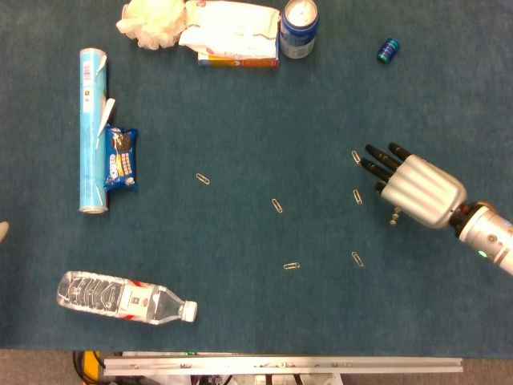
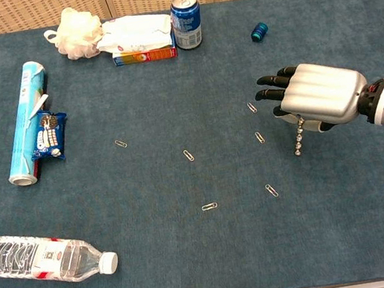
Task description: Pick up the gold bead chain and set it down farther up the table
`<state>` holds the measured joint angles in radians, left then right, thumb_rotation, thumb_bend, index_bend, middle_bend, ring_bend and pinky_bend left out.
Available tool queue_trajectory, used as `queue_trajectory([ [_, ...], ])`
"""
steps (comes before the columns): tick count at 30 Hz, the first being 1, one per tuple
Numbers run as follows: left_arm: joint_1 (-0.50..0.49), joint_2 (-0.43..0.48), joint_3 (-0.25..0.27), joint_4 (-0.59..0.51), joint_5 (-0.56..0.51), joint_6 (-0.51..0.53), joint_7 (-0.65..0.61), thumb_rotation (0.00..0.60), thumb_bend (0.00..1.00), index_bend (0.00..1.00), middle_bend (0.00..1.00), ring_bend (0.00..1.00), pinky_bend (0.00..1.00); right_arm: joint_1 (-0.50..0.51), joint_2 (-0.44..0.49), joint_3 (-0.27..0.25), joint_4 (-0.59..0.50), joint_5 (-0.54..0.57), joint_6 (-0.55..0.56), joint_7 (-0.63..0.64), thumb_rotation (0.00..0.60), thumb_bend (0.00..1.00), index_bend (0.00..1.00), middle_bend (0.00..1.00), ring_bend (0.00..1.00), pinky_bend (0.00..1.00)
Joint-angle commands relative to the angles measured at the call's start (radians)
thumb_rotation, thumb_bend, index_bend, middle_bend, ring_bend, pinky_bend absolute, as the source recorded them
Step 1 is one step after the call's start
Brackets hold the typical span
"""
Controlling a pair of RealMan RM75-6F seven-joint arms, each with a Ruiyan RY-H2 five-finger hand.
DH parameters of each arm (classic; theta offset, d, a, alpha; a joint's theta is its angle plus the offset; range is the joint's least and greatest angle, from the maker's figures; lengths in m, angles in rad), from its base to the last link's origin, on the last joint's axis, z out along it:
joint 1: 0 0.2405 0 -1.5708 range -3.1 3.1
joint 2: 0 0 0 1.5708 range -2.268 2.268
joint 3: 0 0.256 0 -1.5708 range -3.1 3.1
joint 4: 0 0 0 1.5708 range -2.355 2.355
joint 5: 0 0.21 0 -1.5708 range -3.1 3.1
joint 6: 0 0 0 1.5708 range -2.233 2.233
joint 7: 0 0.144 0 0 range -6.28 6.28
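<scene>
Here my right hand [image 2: 316, 95] holds the chain [image 2: 297, 138], hanging lengthwise downward in chest view, foreshortened overhead, beside a paperclip [image 2: 259, 137].

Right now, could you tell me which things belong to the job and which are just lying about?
Job: gold bead chain, hanging from the right hand.
Lying about: soda can, water bottle, cookie pack, blue tube, paper clips.
</scene>
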<state>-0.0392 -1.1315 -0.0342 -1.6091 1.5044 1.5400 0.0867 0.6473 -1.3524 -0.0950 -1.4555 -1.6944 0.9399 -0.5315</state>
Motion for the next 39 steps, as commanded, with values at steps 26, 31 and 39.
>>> queue_trajectory([
  [26,0.005,0.008,0.001,0.001,0.008,0.009,-0.016,0.6,0.14,0.5,0.45,0.33,0.51,0.057,-0.052,0.076,-0.055,0.054,-0.056,-0.086,0.6,0.26,0.58,0.16,0.07,0.23],
  [31,0.005,0.007,0.002,0.001,0.01,0.008,-0.013,0.6,0.14,0.5,0.45,0.33,0.51,0.065,-0.062,0.077,-0.045,0.061,-0.066,-0.089,0.6,0.26,0.58,0.16,0.07,0.23],
  [39,0.004,0.006,0.002,0.002,0.008,0.005,-0.012,0.6,0.14,0.5,0.45,0.33,0.51,0.065,-0.055,0.088,-0.04,0.075,-0.051,-0.085,0.6,0.26,0.58,0.16,0.07,0.23],
])
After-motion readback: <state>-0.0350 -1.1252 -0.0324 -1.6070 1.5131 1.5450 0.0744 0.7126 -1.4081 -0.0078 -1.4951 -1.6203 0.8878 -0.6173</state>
